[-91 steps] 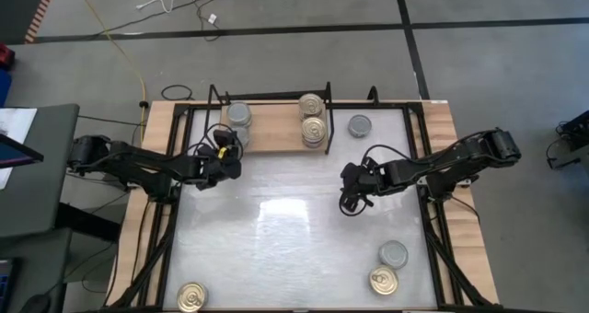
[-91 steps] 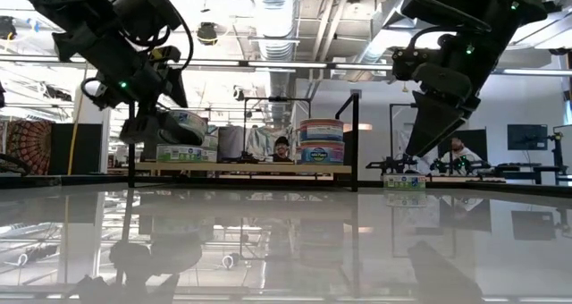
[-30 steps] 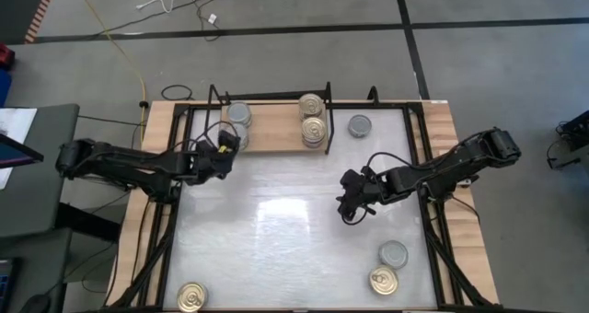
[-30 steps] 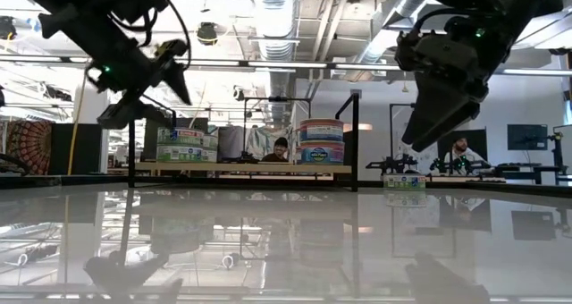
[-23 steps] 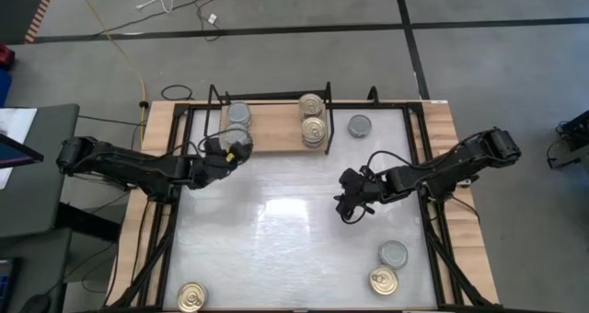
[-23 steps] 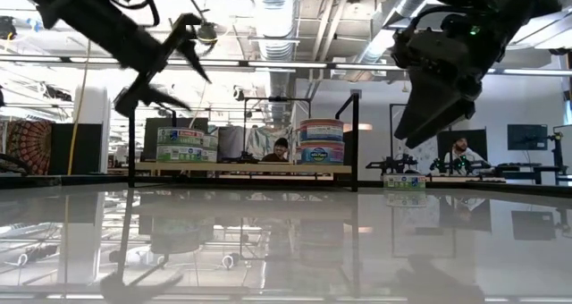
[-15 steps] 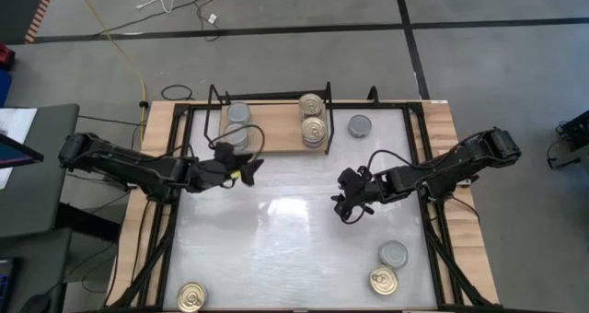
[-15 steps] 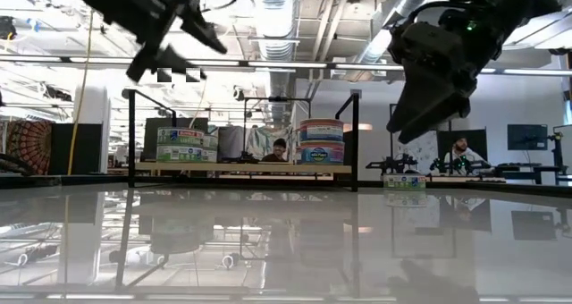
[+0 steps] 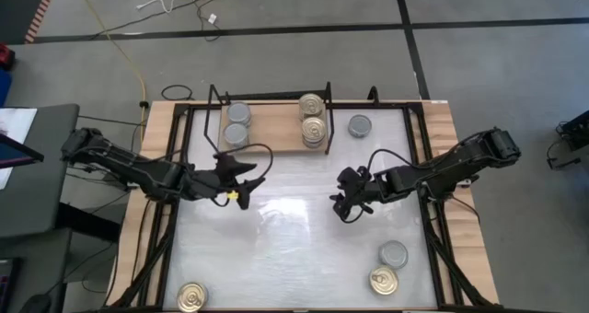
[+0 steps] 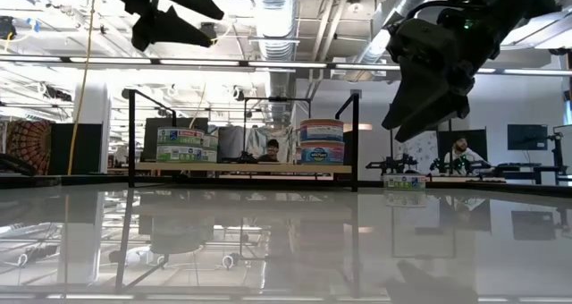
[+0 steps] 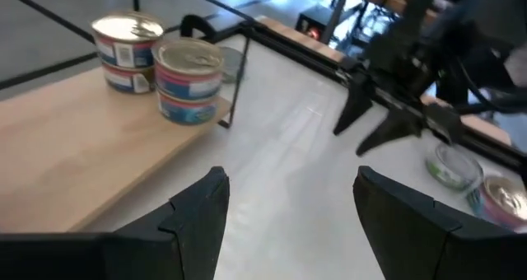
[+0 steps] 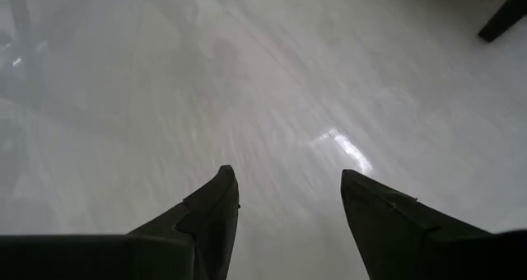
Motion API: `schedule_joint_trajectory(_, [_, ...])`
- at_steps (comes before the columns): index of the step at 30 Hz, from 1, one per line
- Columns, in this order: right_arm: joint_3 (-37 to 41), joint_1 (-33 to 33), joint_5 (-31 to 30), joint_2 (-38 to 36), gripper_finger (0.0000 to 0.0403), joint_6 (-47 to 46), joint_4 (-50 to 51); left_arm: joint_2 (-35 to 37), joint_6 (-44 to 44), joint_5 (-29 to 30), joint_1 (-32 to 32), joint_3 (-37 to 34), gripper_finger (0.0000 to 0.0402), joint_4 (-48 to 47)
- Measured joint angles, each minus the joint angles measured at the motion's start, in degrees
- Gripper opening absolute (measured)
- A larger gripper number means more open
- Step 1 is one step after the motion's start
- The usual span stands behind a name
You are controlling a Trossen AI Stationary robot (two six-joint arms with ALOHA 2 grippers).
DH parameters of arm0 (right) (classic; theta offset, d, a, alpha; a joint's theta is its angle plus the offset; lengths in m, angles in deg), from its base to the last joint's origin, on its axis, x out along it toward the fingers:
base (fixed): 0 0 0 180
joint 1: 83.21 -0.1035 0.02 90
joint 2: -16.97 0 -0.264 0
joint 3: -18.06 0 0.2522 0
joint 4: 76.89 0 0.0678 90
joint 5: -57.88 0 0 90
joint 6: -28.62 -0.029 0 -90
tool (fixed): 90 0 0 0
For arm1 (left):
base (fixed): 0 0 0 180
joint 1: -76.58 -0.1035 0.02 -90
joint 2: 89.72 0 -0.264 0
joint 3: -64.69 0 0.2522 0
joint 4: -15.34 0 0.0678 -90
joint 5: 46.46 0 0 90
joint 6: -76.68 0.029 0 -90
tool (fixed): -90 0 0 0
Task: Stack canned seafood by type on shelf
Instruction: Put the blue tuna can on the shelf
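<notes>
Two grey-topped and two gold-topped stacks of round metal tins (image 9: pixel 313 129) stand on the light wooden shelf (image 9: pixel 274 129); left end effector (image 9: pixel 241 179) and right end effector (image 9: pixel 341 202) hover, fingers apart, empty.

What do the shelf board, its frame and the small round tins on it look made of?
Light rectangular shelf board: looks like unfinished pale wood, matte, with faint grain in the left wrist view. Thin black frame: likely painted metal wire or rod. Small round flat tins: metal, with shiny silver or gold tops that catch the light, and printed paper-like labels around the sides.
</notes>
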Motion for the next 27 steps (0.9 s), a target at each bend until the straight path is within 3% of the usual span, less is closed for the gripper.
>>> schedule_joint_trajectory(9, [0.0,-0.1,0.0,0.0,0.024,-2.9,0.3,0.0,-0.6,-1.0,2.9,0.0,0.0249,-4.7])
schedule_joint_trajectory(27, [0.0,-0.1,0.0,0.0,0.024,-3.0,0.3,0.0,-0.6,-1.4,3.6,0.0,0.0249,-4.8])
